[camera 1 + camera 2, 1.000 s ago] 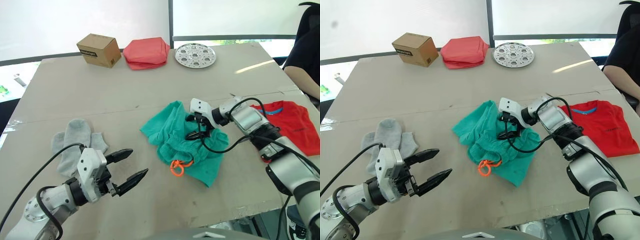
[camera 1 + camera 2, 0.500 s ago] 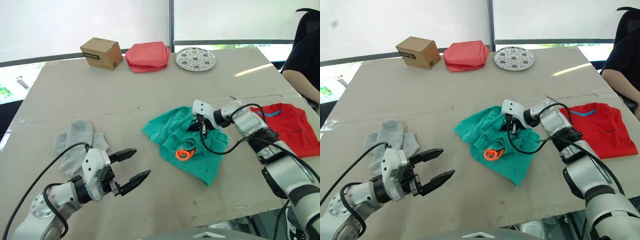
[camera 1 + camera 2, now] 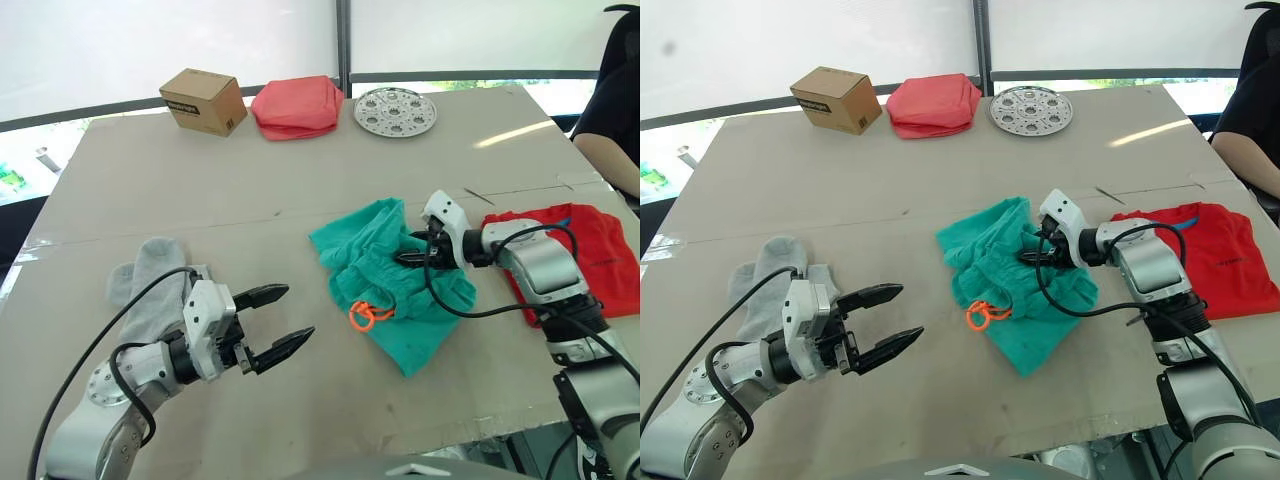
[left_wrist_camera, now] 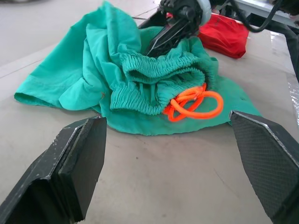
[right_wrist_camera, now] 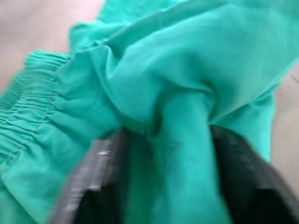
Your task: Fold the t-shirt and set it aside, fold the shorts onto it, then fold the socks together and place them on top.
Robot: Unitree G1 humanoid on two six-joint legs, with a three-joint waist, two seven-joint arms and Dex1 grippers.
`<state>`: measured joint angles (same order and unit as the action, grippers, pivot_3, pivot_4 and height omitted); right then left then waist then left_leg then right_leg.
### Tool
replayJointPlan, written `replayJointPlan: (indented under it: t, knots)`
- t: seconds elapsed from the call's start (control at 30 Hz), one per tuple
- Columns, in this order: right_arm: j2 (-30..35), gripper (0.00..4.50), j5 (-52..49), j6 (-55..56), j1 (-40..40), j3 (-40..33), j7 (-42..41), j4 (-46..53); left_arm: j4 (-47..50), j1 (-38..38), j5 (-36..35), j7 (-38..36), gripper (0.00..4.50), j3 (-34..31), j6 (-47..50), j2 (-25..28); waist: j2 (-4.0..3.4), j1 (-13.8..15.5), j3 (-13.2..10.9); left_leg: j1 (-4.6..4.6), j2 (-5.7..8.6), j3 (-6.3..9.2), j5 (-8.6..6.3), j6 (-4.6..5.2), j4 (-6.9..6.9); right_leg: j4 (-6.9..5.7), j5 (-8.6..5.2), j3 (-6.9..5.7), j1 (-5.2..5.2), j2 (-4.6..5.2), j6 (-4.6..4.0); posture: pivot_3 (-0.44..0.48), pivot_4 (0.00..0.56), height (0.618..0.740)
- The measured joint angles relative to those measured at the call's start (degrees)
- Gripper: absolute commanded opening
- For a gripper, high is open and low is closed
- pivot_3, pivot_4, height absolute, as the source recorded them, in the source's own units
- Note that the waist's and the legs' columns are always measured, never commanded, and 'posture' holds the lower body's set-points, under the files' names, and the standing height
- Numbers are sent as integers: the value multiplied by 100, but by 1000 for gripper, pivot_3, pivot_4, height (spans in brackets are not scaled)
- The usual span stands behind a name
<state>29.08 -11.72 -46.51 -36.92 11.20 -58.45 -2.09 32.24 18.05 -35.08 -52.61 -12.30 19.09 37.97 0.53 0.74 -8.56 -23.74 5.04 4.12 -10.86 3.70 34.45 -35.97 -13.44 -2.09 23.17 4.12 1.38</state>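
The teal-green shorts lie crumpled mid-table, their orange drawstring looped at the near edge. My right gripper is partly open around a fold of the shorts. To its right lies the red t-shirt, partly under my right arm. The grey socks lie at the left. Just in front of them my left gripper hovers open and empty, pointing toward the shorts.
At the far edge stand a cardboard box, a salmon-pink cloth bundle and a round metal plate. A person's arm shows at the far right. The table's near edge runs just below my grippers.
My right gripper has dragged the shorts to the right, toward the t-shirt, bunching it under the arm. The left gripper has moved slightly right, still open.
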Motion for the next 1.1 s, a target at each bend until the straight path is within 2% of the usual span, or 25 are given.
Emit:
replayJointPlan:
  t: [0.03, 0.07, 0.17, 0.33, 0.43, 0.53, 0.63, 0.7, 0.73, 0.8, 0.93, 1.07, 1.1]
  knots:
    - [10, 4049, -16, -19, 0, -14, 0, 15, -3, -3, 0, -3, 4500, 0, 3, 2, 0, 1, 0, 0, 0, 0, 0, 0, 1, 0, 0, 0, 0, 0, 1, 0, 150, 740]
    - [116, 4452, -104, -143, -11, -87, 5, 69, -34, -25, -2, -20, 4500, -1, 29, 25, 0, 4, 0, -1, 0, 0, 0, 0, 2, 0, 0, 0, 0, 0, 1, 0, 150, 740]
    - [242, 4489, -188, -281, -79, -234, 15, 76, -45, -41, -4, -36, 4500, -1, 59, 54, 3, 4, -1, -1, 0, 0, 0, 0, 5, 0, 0, -1, -1, 1, 1, 0, 150, 740]
    - [181, 4489, 122, 181, -589, 146, -96, -1681, -43, -107, -19, -12, 4500, 2, 148, 60, 8, -12, 0, 0, 0, -1, 3, 5, 6, 0, 1, -3, -3, 0, -1, 0, 150, 740]
    - [-36, 4489, 175, 371, -965, 222, -320, -2335, -31, -105, -19, -5, 4500, 0, 156, 59, 14, -91, 4, 5, -8, -3, 4, 4, 8, 0, 7, -2, -6, -7, -10, 0, 150, 740]
    - [-141, 4489, 212, 450, -1063, 319, -580, -2558, -24, -62, -19, 28, 4500, -4, 161, 56, 21, -155, 9, 10, -10, -3, 2, 2, 8, 0, 7, -4, -11, -8, -10, 0, 150, 740]
    - [-151, 3759, 447, 854, -1073, 571, -767, -2589, 0, 26, -21, 45, 4500, -9, 162, 56, 30, -170, 16, 14, -11, -3, 2, 2, 6, 0, 7, -4, -11, -9, -10, 0, 150, 740]
    - [-149, 2998, 598, 1103, -1054, 691, -786, -2575, 35, 65, -23, 49, 4500, -19, 163, 56, 31, -164, 18, 14, -11, -3, 1, 1, 6, 0, 7, -4, -11, -10, -10, 0, 150, 740]
    - [-149, 2762, 736, 1333, -1008, 748, -771, -2539, 80, 104, -35, 49, 4500, -26, 163, 56, 34, -164, 22, 15, -11, -3, 1, 0, 5, 0, 7, -4, -11, -10, -10, 0, 150, 740]
    - [-182, 1985, 894, 1651, -884, 805, -702, -2417, 105, 163, -60, 45, 4500, -34, 162, 57, 37, -168, 28, 20, -11, -3, 0, -2, 3, -1, 7, -3, -14, -10, -10, 0, 150, 740]
    - [-281, 82, 979, 1948, -612, 805, -550, -2122, 105, 195, -62, 42, 4500, -47, 162, 57, 36, -162, 27, 37, -15, -3, 0, -3, 5, -4, 6, -3, -32, -12, -9, 0, 150, 740]
    - [-204, 26, 819, 1504, -252, 519, -405, -1510, 101, 32, -61, 38, 4500, 13, 162, 54, 26, -128, 20, 47, -14, -3, -1, -4, 5, -4, -8, -3, -47, -10, 12, 0, 150, 740]
    - [-145, 26, 570, 1010, -9, 278, -345, -1033, 96, -90, -60, 38, 4500, 119, 165, 49, 20, -95, 16, 39, -14, -2, -1, -3, 5, -3, -7, -4, -41, -9, 10, 0, 150, 740]
